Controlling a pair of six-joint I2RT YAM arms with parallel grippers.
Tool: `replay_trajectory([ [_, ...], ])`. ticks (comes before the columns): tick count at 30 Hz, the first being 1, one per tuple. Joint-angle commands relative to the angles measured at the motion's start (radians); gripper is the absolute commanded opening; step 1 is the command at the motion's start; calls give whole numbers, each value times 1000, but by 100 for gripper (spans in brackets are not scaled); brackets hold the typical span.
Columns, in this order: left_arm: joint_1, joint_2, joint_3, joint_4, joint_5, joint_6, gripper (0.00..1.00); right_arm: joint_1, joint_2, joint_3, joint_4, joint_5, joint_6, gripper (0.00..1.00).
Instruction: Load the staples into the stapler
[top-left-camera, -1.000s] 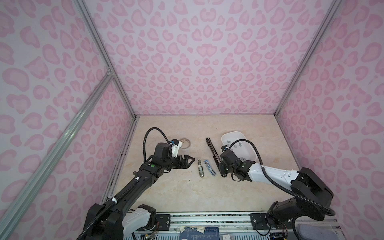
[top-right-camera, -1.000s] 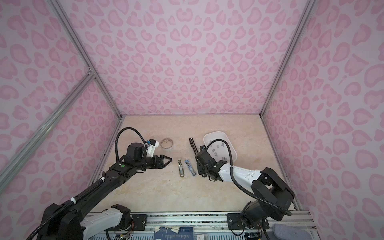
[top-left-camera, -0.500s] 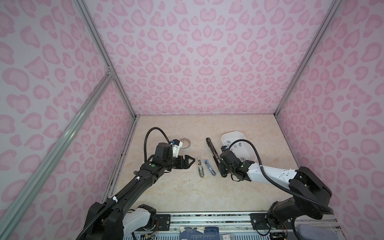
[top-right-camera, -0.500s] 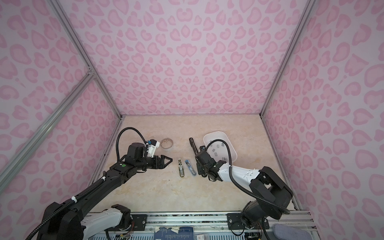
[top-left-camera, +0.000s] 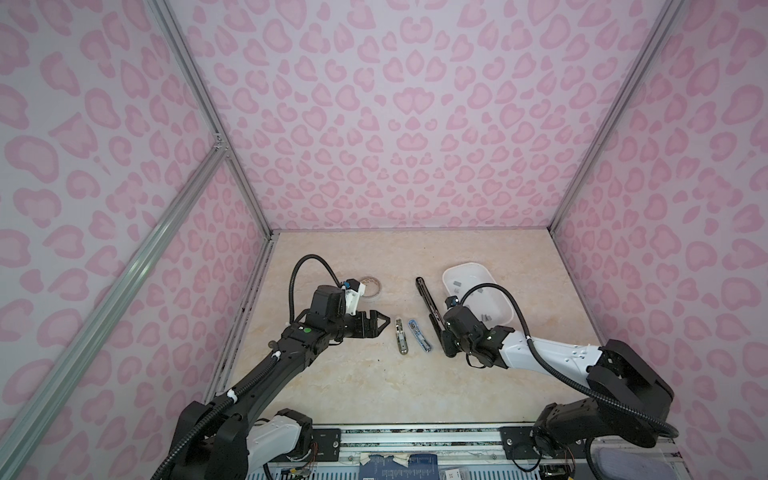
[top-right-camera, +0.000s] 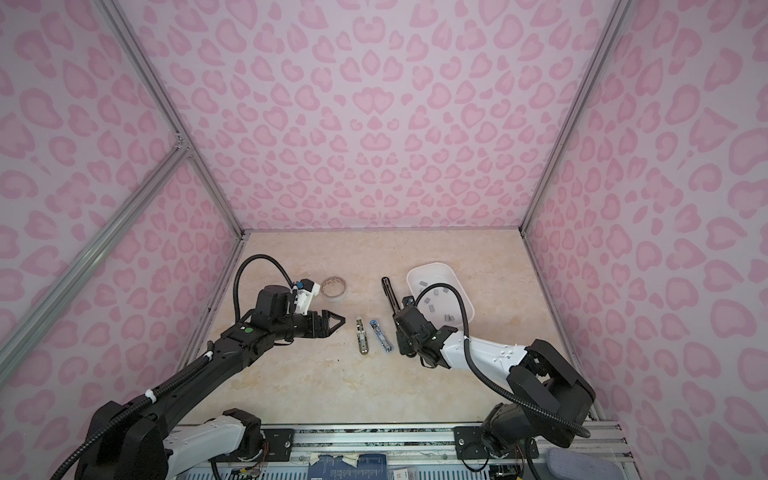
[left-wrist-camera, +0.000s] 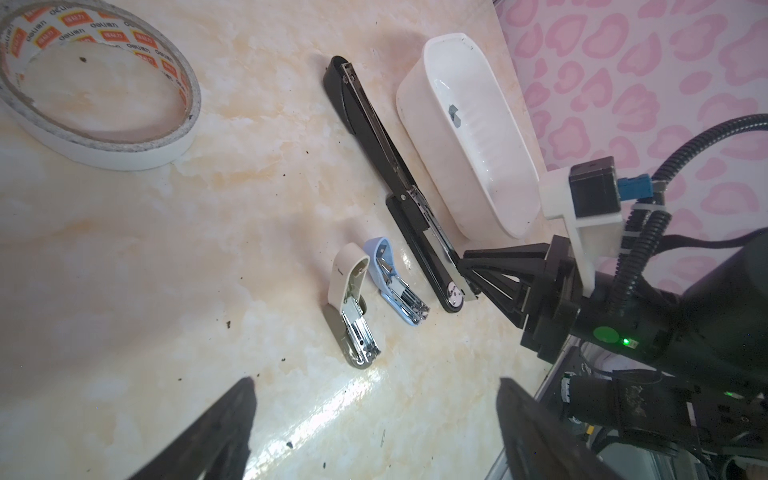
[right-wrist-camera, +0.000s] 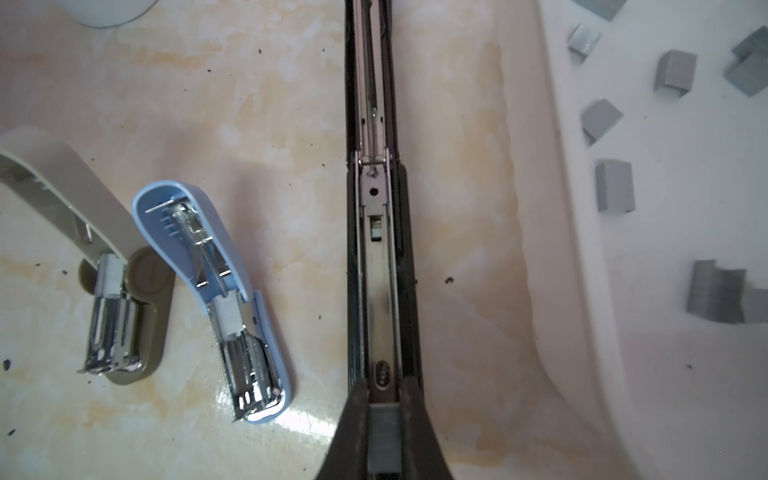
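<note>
A long black stapler (top-left-camera: 428, 303) lies opened flat, its metal channel (right-wrist-camera: 380, 270) facing up. My right gripper (right-wrist-camera: 384, 390) is shut on a grey strip of staples (right-wrist-camera: 384, 432) and holds it at the near end of that channel; both top views show this gripper (top-right-camera: 402, 351) low at that end. More loose staples (right-wrist-camera: 615, 191) lie in the white tray (right-wrist-camera: 582, 249). My left gripper (left-wrist-camera: 376, 382) is open and empty. It hovers just left of the two small staplers in a top view (top-left-camera: 384, 326).
Two small opened staplers lie side by side left of the black one: a blue one (top-left-camera: 419, 336) and a beige one (top-left-camera: 401, 336). A roll of tape (top-left-camera: 372, 286) lies behind my left gripper. The tray (top-left-camera: 446, 276) stands close to the right of the black stapler.
</note>
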Motion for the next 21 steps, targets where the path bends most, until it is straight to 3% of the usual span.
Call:
replay_trajectory([
  [1,-4,4,16,10,-1,6,91,7,-11,-15,-39,3,20,8],
  [21,-9,7,17,9,-4,8,91,19,-79,-34,-75,37,23,26],
])
